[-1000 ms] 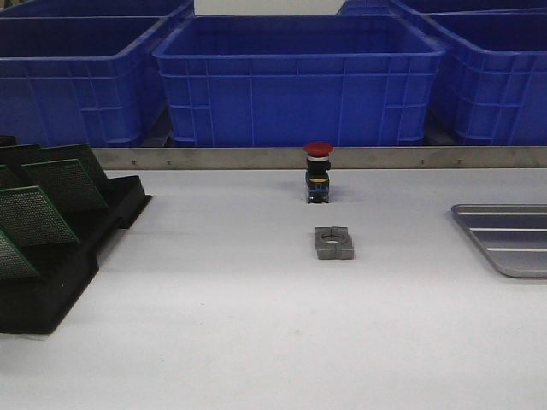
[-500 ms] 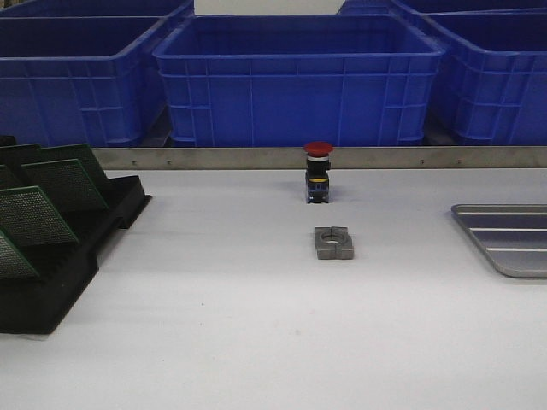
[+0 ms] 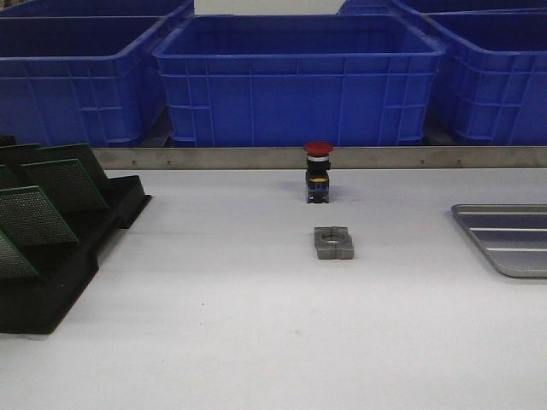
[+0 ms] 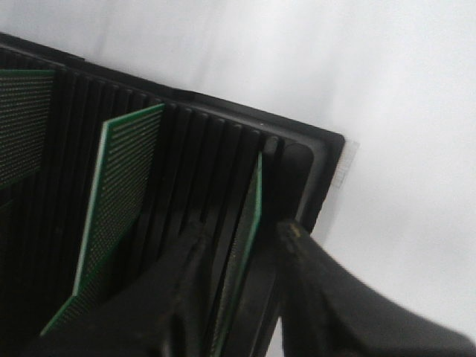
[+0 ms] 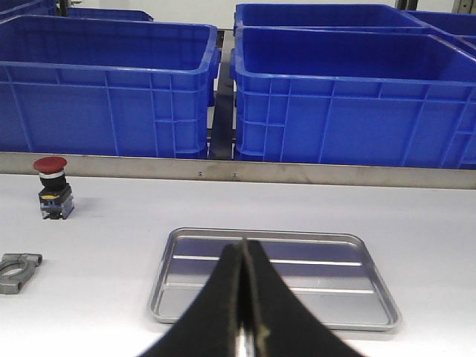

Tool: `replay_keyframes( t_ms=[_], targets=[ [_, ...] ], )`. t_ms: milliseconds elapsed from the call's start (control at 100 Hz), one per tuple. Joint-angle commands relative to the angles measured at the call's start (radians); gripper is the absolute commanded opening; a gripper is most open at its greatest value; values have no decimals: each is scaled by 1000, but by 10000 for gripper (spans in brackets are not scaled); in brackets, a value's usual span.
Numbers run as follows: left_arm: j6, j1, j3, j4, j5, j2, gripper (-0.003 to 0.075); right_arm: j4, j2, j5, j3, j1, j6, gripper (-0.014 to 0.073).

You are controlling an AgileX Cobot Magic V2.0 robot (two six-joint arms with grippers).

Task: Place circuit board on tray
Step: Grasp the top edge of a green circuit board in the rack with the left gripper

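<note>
**Circuit board edge-on between the left claw's fingers, still in the rack**

Circuit board (image 4: 242, 245) at the end of the black slotted rack (image 4: 223, 149) stands on edge in its slot, and the left claw (image 4: 242, 242) straddles it: one finger on each face, the thin green edge running up between them. The fingers sit close to the board, but whether they press on it I cannot tell. Other boards (image 3: 38, 213) lean in slots further along the rack, which sits at the left side of the table (image 3: 256, 325).

The board's long axis runs along the slot, so the lift probably needs to go straight out along its plane to avoid catching the ribs.

The tray (image 5: 275, 275) lies bare on the far right, well apart from the rack. The right claw (image 5: 244, 297) hovers above the tray's near rim with its fingers pressed together, holding nothing.
</note>
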Motion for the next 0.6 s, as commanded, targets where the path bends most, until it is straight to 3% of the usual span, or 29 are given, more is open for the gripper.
replay_keyframes(
  t_ms=[0, 100, 370, 590],
  targets=[
    [-3, -7, -30, -25, -5, -21, 92, -11, -26, -82, -13, -4, -1, -69],
    [-3, -7, -30, -23, -1, -23, -20, -11, -26, -82, -13, -4, -1, -69],
    [-3, -7, -31, 30, 46, -80, -20, -11, -26, -82, -13, -4, -1, -69],
    [-3, -7, -31, 29, 134, -274, -20, -11, -26, -82, -13, -4, -1, -69]
  ],
)
